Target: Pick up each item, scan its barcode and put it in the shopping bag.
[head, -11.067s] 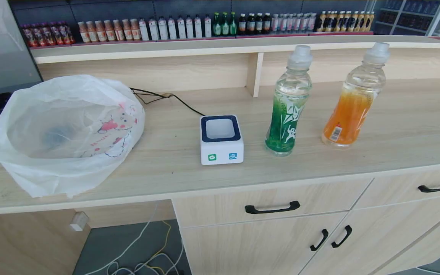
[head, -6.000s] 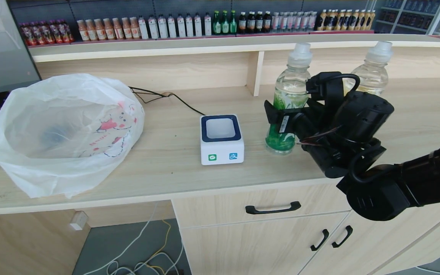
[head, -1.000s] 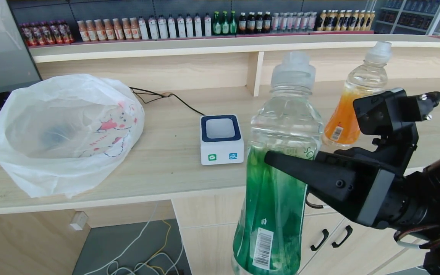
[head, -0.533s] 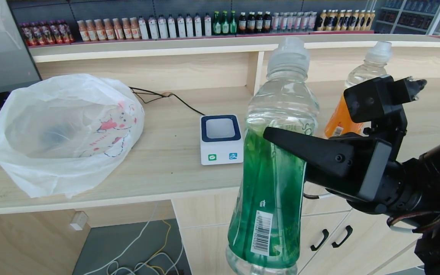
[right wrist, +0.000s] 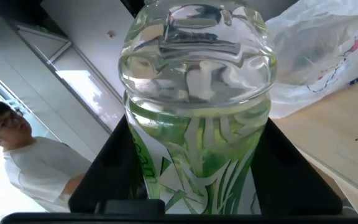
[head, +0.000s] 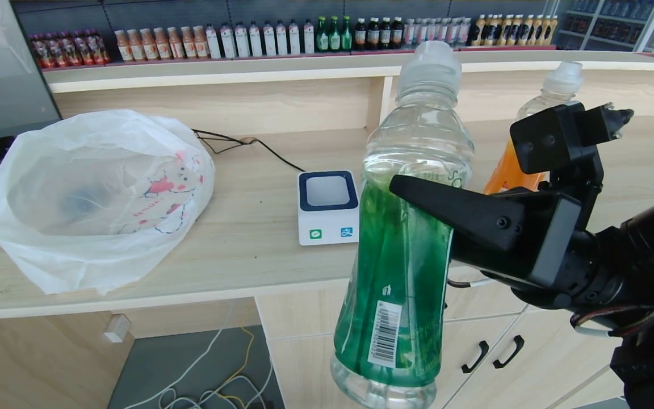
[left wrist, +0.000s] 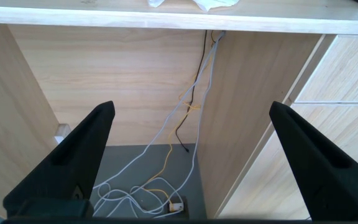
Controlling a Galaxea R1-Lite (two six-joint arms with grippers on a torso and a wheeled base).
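2 black fingers of the right gripper (head: 418,199) clamp the clear plastic bottle of green drink (head: 401,272) across its middle, 1 on each side. That bottle hangs nearly upright in the air, off the pale wooden counter (head: 247,250), with its white barcode patch low on the side facing the head camera. Behind it on the counter sits the white square scanner with a dark blue rim (head: 328,207). The clear bottle of orange drink (head: 506,170) stands farther right, and the open white plastic shopping bag (head: 94,199) lies well to the left. In front of the counter, the left gripper (left wrist: 191,109) is held with its fingers spread wide, gripping nothing.
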